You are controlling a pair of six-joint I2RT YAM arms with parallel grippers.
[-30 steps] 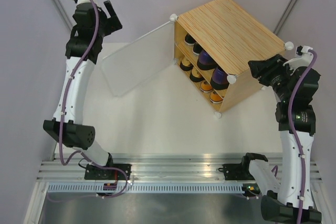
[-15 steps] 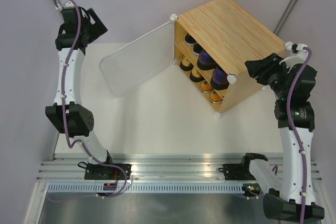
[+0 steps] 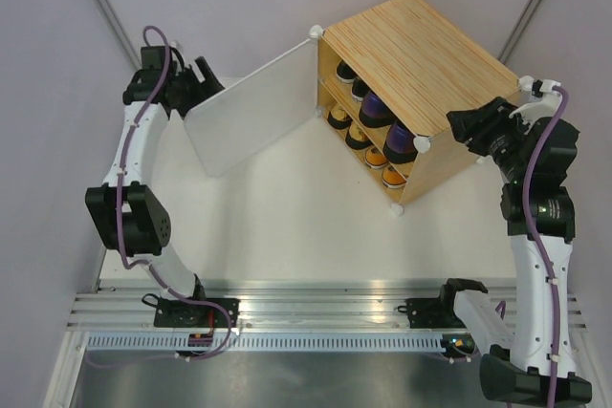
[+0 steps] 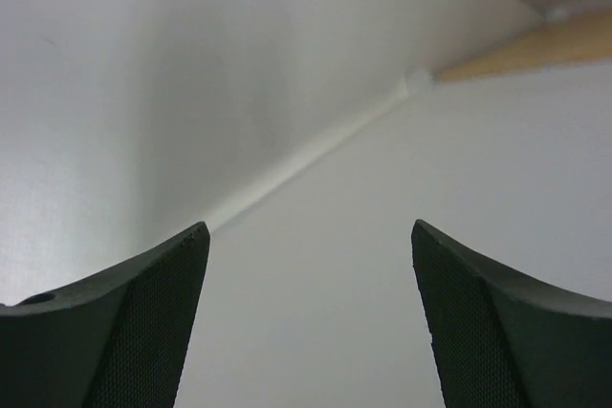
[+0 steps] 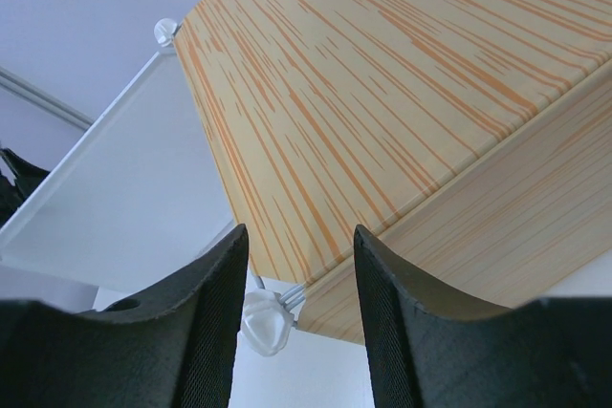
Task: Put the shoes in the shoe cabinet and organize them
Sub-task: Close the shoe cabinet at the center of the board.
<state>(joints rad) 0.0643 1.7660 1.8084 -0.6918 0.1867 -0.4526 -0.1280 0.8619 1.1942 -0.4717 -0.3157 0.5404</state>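
The wooden shoe cabinet stands at the back right, its white translucent door swung open to the left. Inside, black sneakers, purple loafers, gold pumps and orange sneakers sit on two levels. My left gripper is open behind the door's far left edge; its wrist view shows the door panel close between the fingers. My right gripper is open at the cabinet's right side, by the wooden wall and a white corner knob.
Grey walls stand close behind the left arm and the cabinet. The white table stretches in front of the cabinet. A metal rail with the arm bases runs along the near edge.
My left arm has swung out to the left and then come down to the door's outer edge. The door has not noticeably moved. The right gripper has shifted only slightly.
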